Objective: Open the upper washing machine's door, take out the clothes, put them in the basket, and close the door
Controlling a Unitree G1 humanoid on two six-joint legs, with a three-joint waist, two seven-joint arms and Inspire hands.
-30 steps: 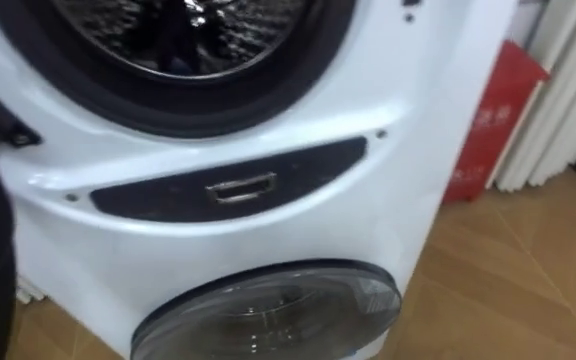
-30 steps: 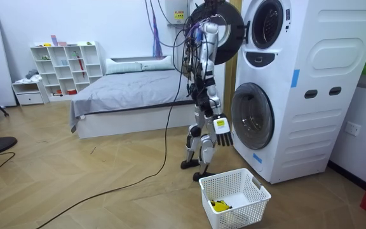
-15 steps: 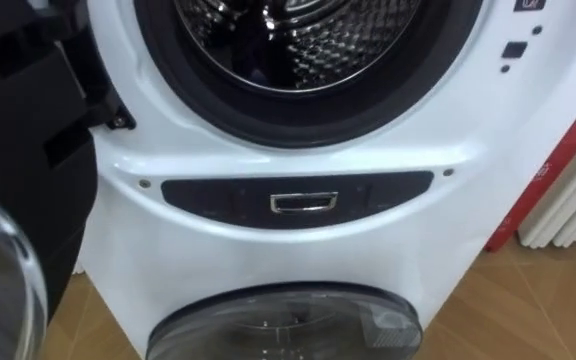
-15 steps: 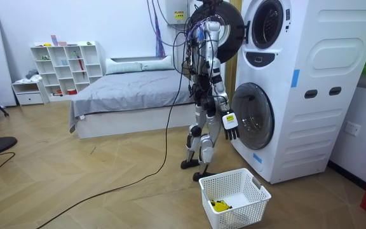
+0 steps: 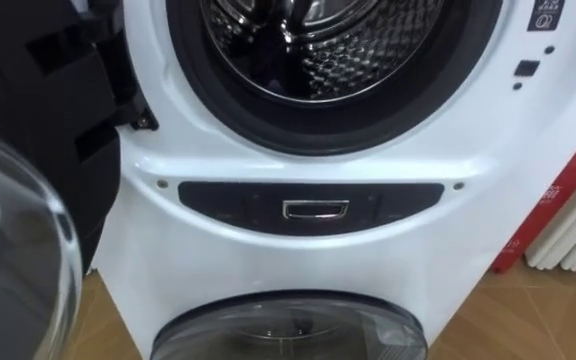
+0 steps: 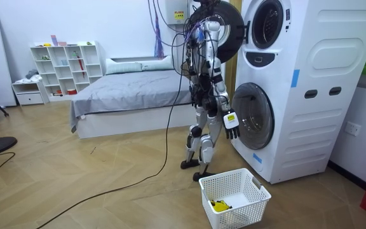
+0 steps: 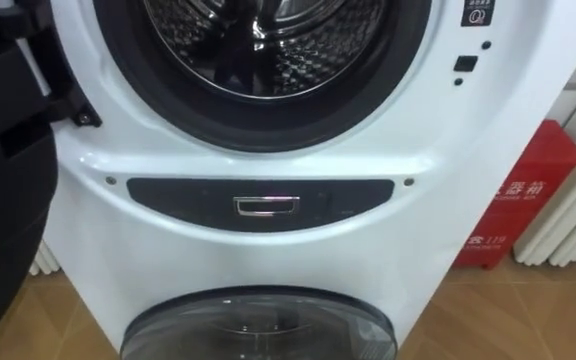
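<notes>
The robot stands on the wooden floor (image 6: pixel 107 178) facing the stacked washing machine (image 5: pixel 298 260), whose upper door (image 5: pixel 13 250) is swung open on the robot's left, baring the steel drum (image 5: pixel 358 55). I cannot tell whether any clothes lie inside it. In the room view its right hand (image 6: pixel 230 121) hangs by the lower door (image 6: pixel 253 114), its fingers too small to tell their state, and a yellow item (image 6: pixel 220 205) lies in the white basket (image 6: pixel 246 213) near its feet.

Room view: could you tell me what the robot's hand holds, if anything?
Nothing, it seems: the right hand hangs empty beside the lower door.
</notes>
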